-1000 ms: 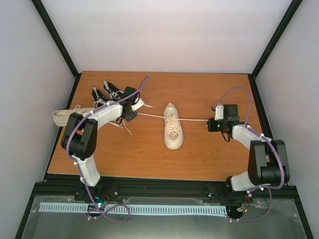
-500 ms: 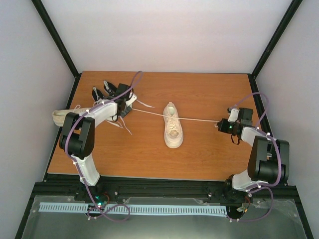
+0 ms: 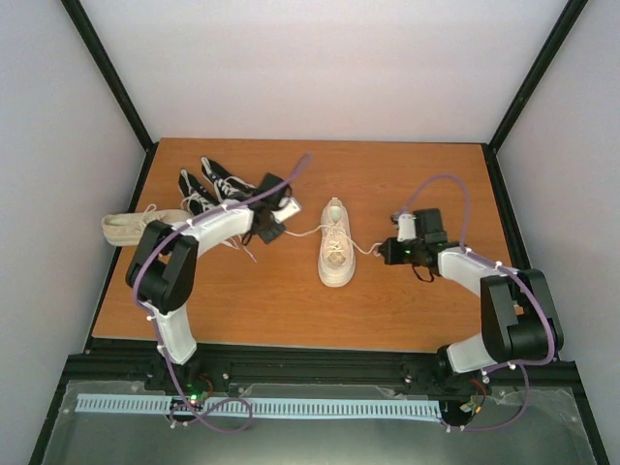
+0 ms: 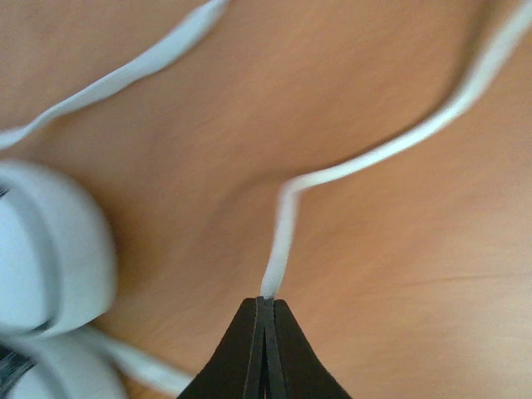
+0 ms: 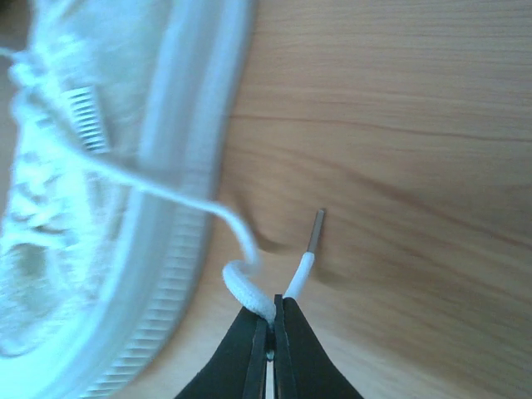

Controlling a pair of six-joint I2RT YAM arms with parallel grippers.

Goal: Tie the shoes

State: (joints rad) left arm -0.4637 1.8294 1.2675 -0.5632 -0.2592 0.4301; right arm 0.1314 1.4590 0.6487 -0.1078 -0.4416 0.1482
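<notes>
Cream shoe (image 3: 336, 254) lies midway, long axis crosswise to the hands; left hand (image 4: 264, 307) and right hand (image 5: 273, 316) each pinch its lace (image 4: 287, 224).

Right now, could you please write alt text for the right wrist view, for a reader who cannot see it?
The right gripper, shut, pinches a pale lace just over a wooden table. The lace runs up and left to a cream sneaker filling the left side.
</notes>
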